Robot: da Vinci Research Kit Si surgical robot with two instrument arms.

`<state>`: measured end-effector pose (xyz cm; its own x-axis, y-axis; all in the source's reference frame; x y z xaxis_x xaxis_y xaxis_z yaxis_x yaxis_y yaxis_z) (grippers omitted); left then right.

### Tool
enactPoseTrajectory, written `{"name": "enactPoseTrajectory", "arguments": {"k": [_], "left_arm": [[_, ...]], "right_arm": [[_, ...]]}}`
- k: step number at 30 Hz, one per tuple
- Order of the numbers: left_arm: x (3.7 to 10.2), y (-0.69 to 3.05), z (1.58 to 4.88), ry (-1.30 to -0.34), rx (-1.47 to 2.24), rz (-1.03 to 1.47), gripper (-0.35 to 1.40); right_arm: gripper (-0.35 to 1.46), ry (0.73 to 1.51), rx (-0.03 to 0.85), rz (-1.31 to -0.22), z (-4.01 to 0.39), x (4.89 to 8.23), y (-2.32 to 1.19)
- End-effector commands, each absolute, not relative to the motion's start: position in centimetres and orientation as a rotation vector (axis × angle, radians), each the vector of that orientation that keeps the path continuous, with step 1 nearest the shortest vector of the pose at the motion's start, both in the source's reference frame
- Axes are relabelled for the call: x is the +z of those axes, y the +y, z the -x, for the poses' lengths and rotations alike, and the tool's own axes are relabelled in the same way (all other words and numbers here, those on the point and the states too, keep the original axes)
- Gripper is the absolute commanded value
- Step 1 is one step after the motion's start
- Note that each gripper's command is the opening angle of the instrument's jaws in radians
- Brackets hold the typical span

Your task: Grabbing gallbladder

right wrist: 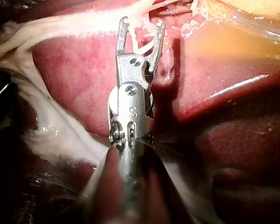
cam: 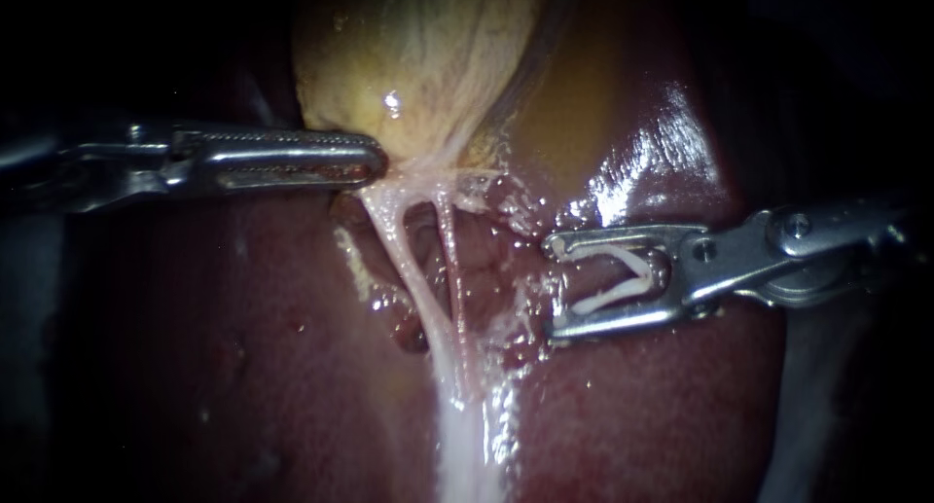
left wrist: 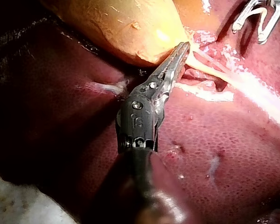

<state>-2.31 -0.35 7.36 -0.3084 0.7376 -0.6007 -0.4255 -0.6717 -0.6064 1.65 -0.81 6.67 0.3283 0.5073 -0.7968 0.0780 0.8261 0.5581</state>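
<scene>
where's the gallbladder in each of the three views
endoscope view: gallbladder at top centre, above the left instrument.
left wrist view: gallbladder beside and ahead of that instrument's tip.
right wrist view: gallbladder only an edge, far ahead and to one side of the right instrument.
shared landmark: the white clip that the right instrument holds.

left instrument (cam: 376,161), right instrument (cam: 553,287): shiny metal; clip (cam: 613,297): matt white plastic; liver (cam: 632,415): wet, glossy, smooth; gallbladder (cam: 418,55): duller, wrinkled.
</scene>
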Motion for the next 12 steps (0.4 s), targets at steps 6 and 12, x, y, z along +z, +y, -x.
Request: {"name": "enactPoseTrajectory", "arguments": {"k": [6,12], "left_arm": [[7.36,-0.35,2.32,-0.435,2.031,1.179,-0.35],[7.36,-0.35,2.32,-0.435,2.031,1.179,-0.35]], "right_arm": [[0.37,1.219,0.301,-0.564,-1.66,6.67,-0.81],[0.37,1.219,0.301,-0.563,-1.66,6.67,-0.81]]}}
